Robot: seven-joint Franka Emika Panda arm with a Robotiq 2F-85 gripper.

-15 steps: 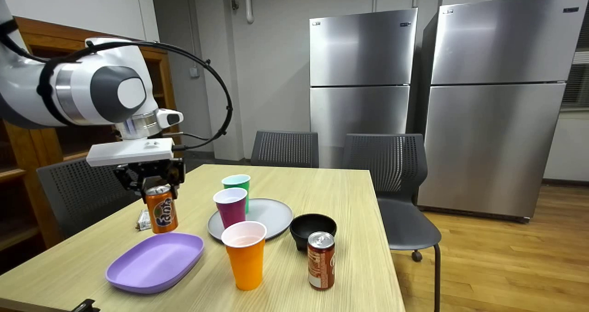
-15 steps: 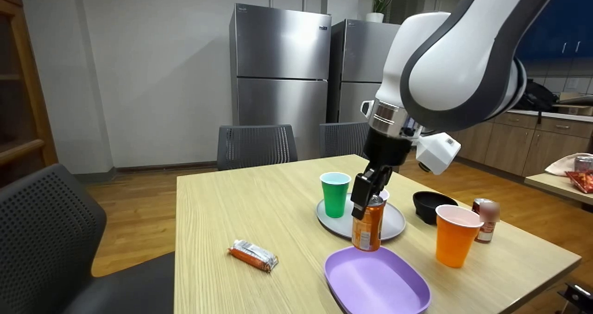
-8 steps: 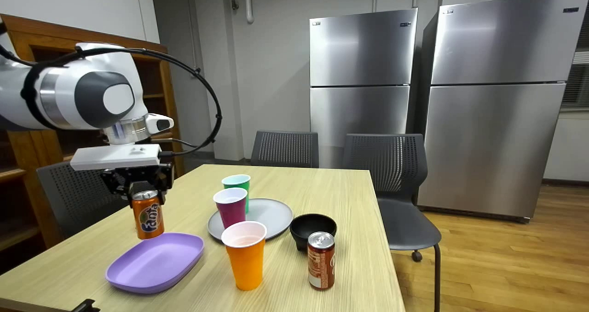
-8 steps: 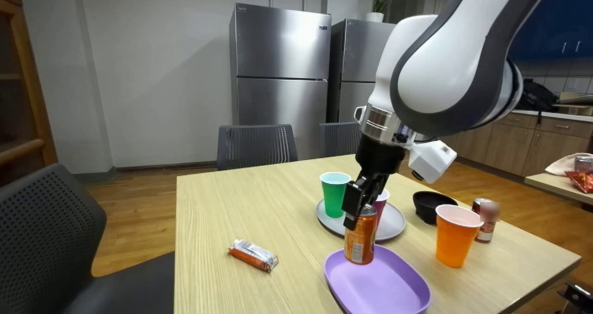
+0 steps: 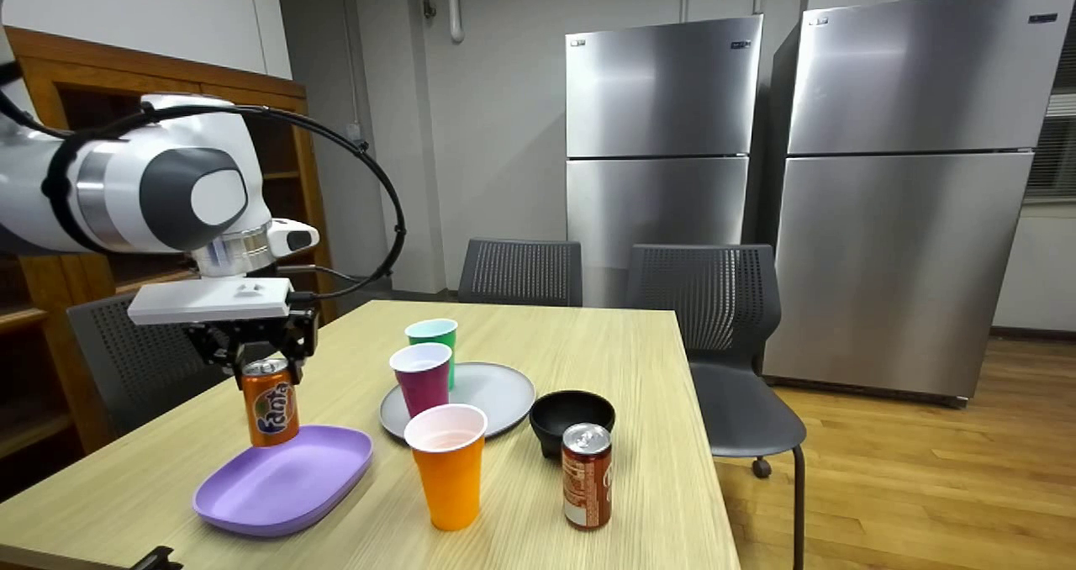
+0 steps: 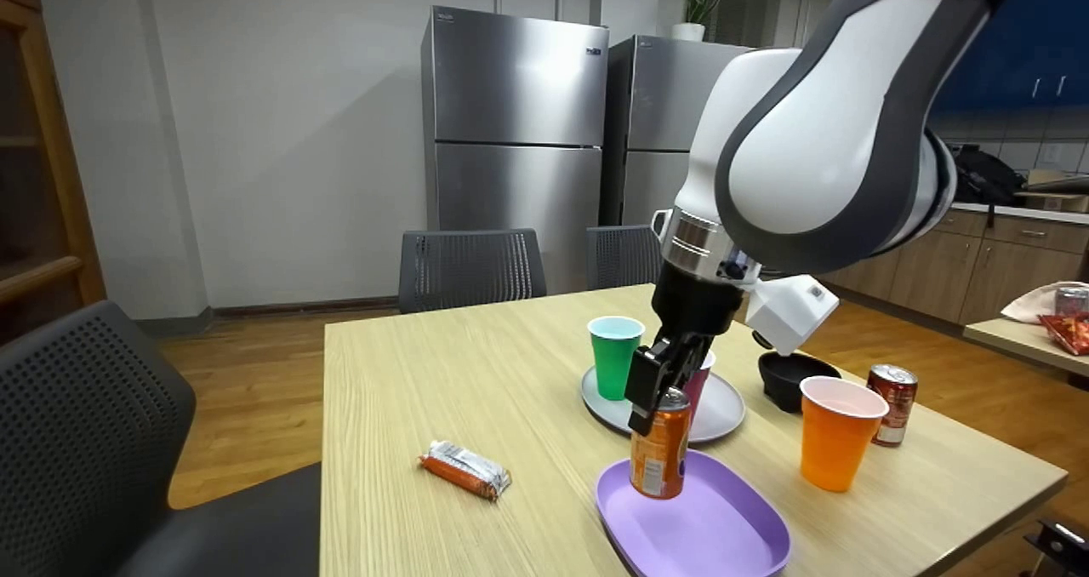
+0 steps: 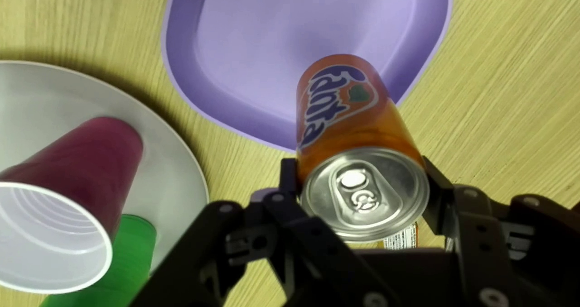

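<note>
My pincer (image 7: pixel 361 176) held the Fanta can (image 7: pixel 351 112) near its lid, one finger on each side, the jaws apart by only the can's own width. The can hung nearly upright, with a slight lean in both exterior views, its base over the rim of the purple plate (image 7: pixel 253 49). In the wrist view most of that plate spread toward 11 o'clock from the can; a soft shadow on it suggested a gap beneath the can, though I could not tell how much.

Carrying the can well, I judged, asked for an even squeeze, firm enough to stop it slipping yet gentle enough not to dent the thin metal. The plate's raised rim looked the likeliest snag: a base catching there could have twisted the can in my grip, so plumb and clear was safest. A swing toward 9 o'clock in the wrist view would have brought it nearer the burgundy plastic cup (image 7: pixel 90 157) on the gray plate (image 7: pixel 50 98).

In an exterior view my arm (image 5: pixel 197 192) reached in from 9 o'clock, its wrist bent so that the pincer pointed down to about 6 o'clock. In an exterior view the wrapped snack bar (image 6: pixel 464 469) lay on the desk (image 6: pixel 408 373), between 9 and 10 o'clock of the purple plate and well apart from it.
</note>
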